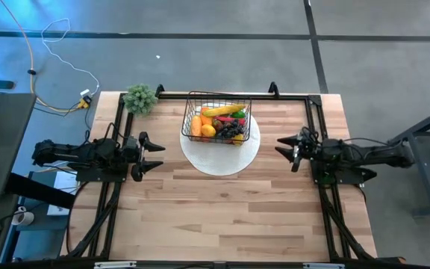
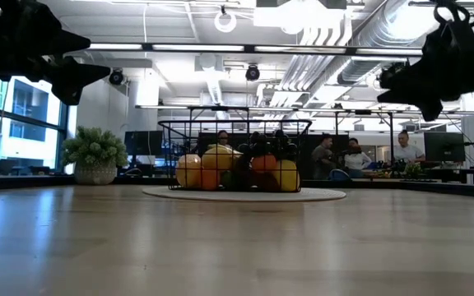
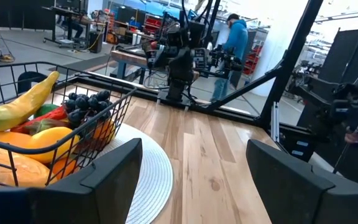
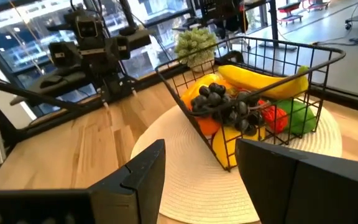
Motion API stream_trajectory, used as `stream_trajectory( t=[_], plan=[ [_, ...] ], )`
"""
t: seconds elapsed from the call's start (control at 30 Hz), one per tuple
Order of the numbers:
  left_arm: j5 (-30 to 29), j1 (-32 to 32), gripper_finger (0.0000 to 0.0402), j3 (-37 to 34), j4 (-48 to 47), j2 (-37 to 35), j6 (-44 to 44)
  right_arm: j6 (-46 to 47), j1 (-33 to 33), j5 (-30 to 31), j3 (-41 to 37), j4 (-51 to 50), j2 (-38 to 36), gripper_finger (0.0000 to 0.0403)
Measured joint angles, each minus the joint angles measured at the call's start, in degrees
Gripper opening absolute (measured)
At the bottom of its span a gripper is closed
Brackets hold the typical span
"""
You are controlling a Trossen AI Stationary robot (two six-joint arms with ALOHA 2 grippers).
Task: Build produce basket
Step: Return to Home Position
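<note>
Since the wire basket (image 1: pixel 186 116) holds the produce (image 1: pixel 216 123), your left arm (image 1: pixel 88 153) and right arm (image 1: pixel 349 153) flank it, jaws spread, empty.

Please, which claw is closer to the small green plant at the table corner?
Left. The left claw is open a short way from the plant, on the same side; the right claw, open too, is on the opposite side, beyond the basket.

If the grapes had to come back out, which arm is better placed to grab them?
Right, probably. The grapes lie in the right half of the basket, nearest the open right gripper. The open left gripper would have to reach across the basket.
</note>
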Motion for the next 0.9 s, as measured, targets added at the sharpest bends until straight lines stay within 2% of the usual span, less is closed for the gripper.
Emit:
stream_trajectory(
  t=[0.3,0.9],
  plan=[
    [0.0,0.0,0.028,0.0,0.0,0.0,0.1,-3.4,0.0,-1.5,-2.2,3.1,-3.6,0.0176],
    [0.0,0.0,0.028,0.0,0.0,0.0,0.0,-1.5,0.0,-1.9,-2.2,2.9,-3.3,0.0176]
  ],
)
